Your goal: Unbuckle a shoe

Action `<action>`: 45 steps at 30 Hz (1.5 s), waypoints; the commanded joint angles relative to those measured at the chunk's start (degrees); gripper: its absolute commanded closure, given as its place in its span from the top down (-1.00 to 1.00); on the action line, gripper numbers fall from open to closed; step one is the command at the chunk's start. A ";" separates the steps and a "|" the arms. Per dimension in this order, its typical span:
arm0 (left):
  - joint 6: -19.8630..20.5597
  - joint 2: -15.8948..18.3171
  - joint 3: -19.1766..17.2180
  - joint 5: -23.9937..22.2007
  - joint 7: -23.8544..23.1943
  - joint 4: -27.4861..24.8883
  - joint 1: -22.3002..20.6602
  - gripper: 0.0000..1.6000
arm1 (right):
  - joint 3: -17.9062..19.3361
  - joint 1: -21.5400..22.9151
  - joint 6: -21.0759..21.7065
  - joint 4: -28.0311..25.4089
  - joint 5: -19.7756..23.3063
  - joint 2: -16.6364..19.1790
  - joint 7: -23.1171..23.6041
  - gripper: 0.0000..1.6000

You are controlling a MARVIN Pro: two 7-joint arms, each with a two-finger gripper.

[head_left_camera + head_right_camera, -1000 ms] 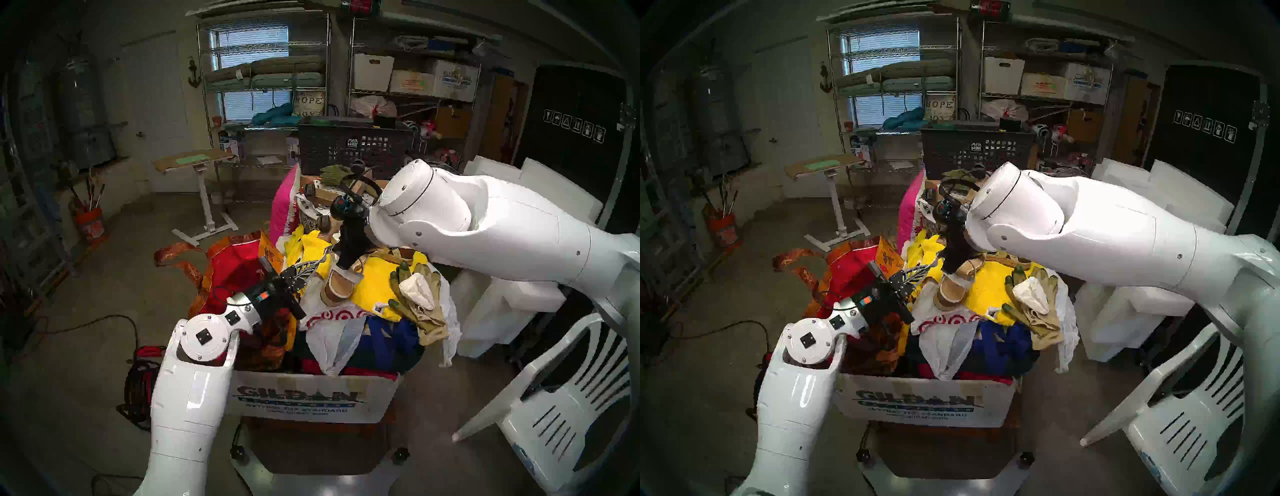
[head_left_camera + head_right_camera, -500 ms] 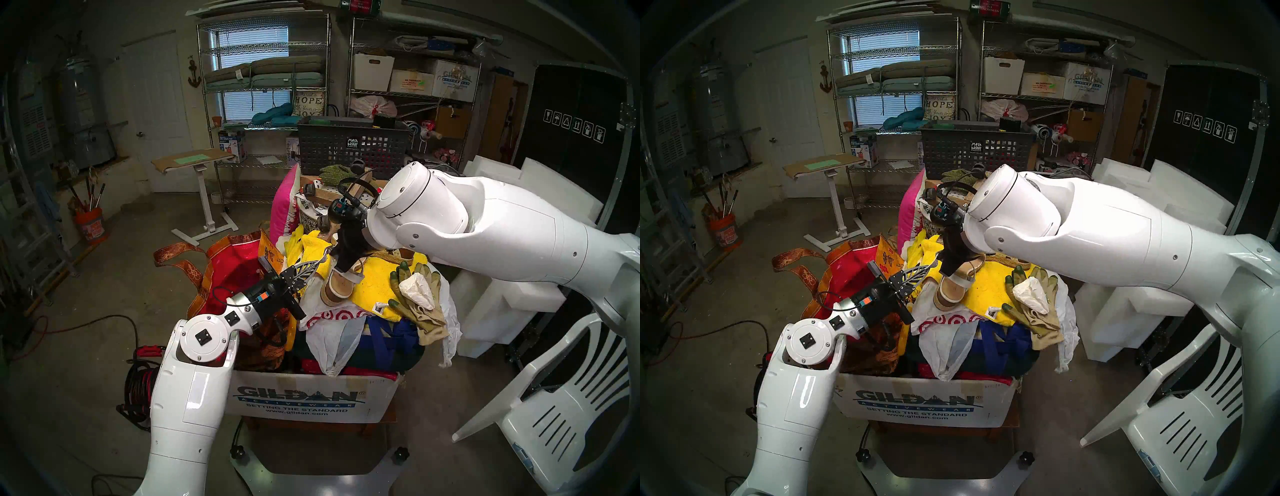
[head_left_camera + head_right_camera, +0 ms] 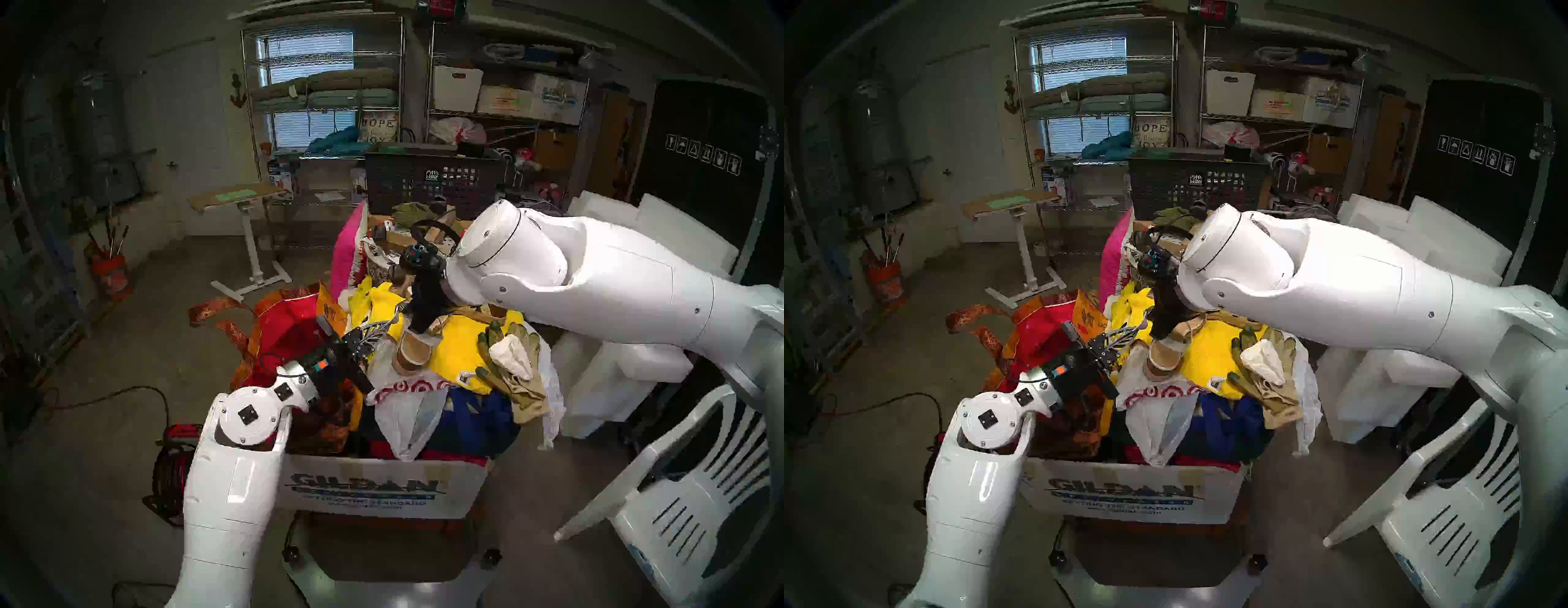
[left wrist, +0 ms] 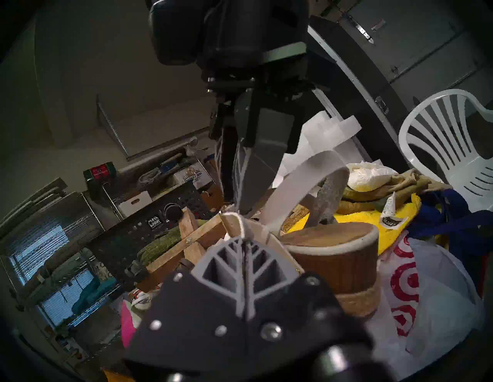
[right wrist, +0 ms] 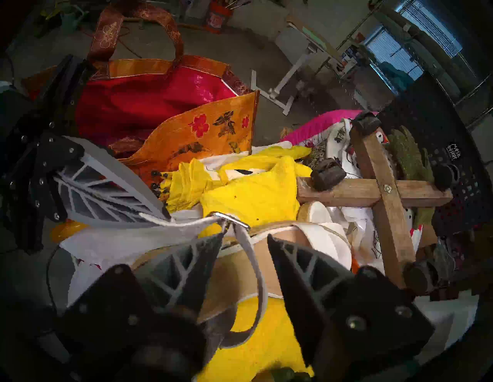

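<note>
Here the sandal (image 3: 412, 350) sits on top of the heap in the Gildan box (image 3: 384, 492), resting on a yellow cloth (image 3: 456, 352) and a white Target bag (image 3: 409, 392), toe toward the robot. Its cork-and-jute sole (image 4: 344, 269) faces the left wrist camera, with the wide white toe band (image 4: 298, 184) arched above the tan footbed. The thin ankle strap (image 5: 186, 222) runs out taut to the left gripper (image 4: 241, 236), whose fingers are pressed together on the strap's end. The metal buckle (image 5: 231, 219) shows on this strap, near the grippers' fingertips. The right gripper's fingers (image 5: 301, 262) stand apart, one on each side of a second length of strap that loops down between them; no finger visibly pinches it. From the head view, the right gripper (image 3: 420, 329) points down onto the heel end of the sandal. Green-tan gloves (image 3: 515, 369) lie to the sandal's right on the cloth, a red tote (image 3: 288, 335) is at its left, and a wooden cross frame (image 5: 384, 192) lies behind it.
</note>
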 commanded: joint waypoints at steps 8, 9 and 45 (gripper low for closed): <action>-0.64 0.00 -0.12 -0.44 -0.50 -1.19 0.20 -1.00 | -0.14 4.79 0.43 -1.15 0.17 0.15 3.24 0.26; -0.67 -0.03 -0.13 -0.44 -0.53 -1.19 0.21 -1.00 | -0.17 4.97 0.43 -1.27 0.29 0.33 3.45 0.26; -0.74 -0.32 -0.73 -0.44 -0.77 -1.44 0.50 -1.00 | -3.80 7.76 0.43 -0.08 0.87 0.21 3.61 0.24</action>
